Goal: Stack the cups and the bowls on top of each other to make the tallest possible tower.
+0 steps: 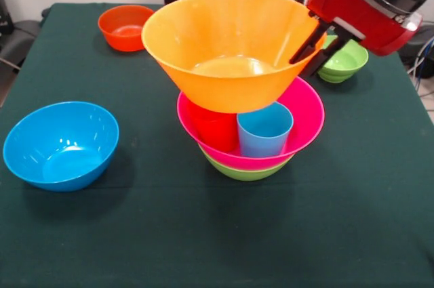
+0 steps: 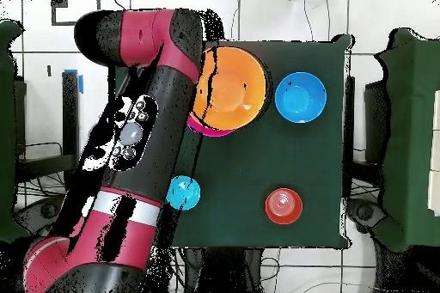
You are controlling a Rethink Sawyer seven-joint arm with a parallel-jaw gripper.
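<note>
My gripper (image 1: 310,48) is shut on the right rim of the large yellow-orange bowl (image 1: 227,47), one finger inside and one outside. The bowl is tilted and is held above a red cup (image 1: 213,127) and a light blue cup (image 1: 264,131). Both cups stand in the large pink bowl (image 1: 306,115), which is nested in a green bowl (image 1: 245,171). This tower shows in the overhead view as the yellow-orange bowl (image 2: 225,90) over the pink rim (image 2: 210,128). The yellow cup is hidden.
A medium blue bowl (image 1: 61,144) (image 2: 300,97) lies at the front left. A small orange bowl (image 1: 125,27) (image 2: 283,205) is at the back left. A small green bowl (image 1: 344,63) sits behind the gripper. The small green bowl (image 2: 184,192) lies beside the arm (image 2: 146,135).
</note>
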